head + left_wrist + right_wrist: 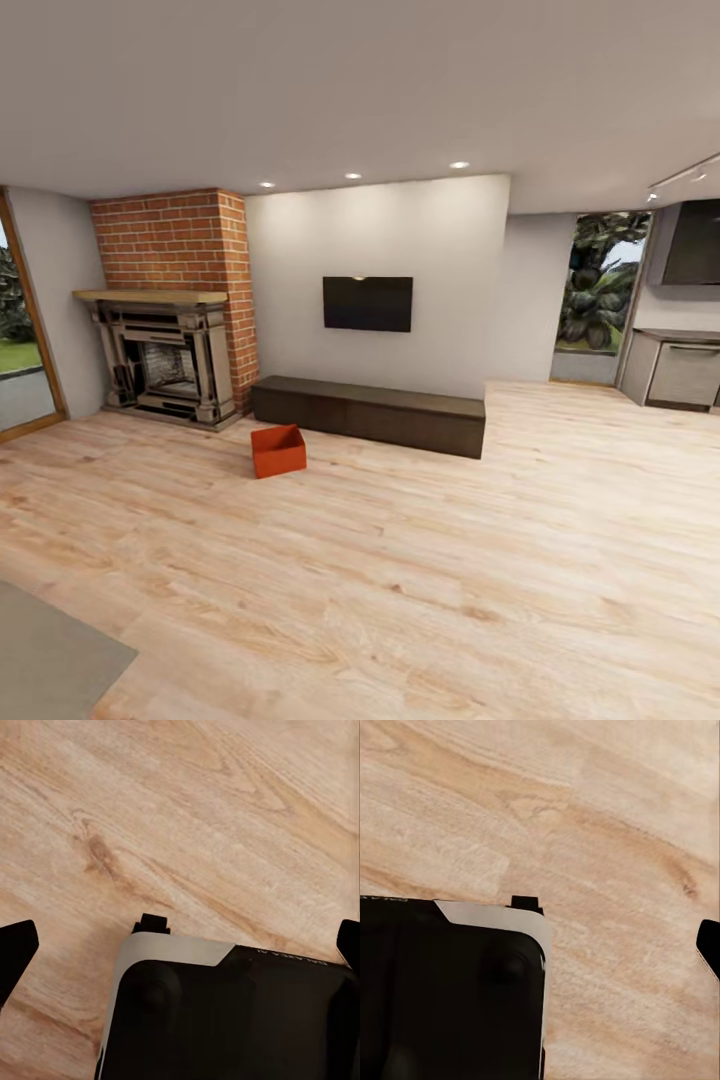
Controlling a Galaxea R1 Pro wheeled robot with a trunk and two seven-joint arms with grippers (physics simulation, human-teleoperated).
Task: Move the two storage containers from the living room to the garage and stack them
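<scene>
- We saw one orange-red storage container (277,451) on the living room's wood plank floor (420,560), just before the dark bench (368,413), near the fireplace (165,360).
- Our left gripper (180,945) hung spread wide, empty, above the planks.
- Our right gripper was open and empty too.

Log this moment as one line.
room: living room | storage container: on wood floor before bench | left gripper: open, empty | phase: approach

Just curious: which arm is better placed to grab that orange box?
Left, marginally: the storage container sits left of centre on the wood floor, far from both arms for now.
</scene>
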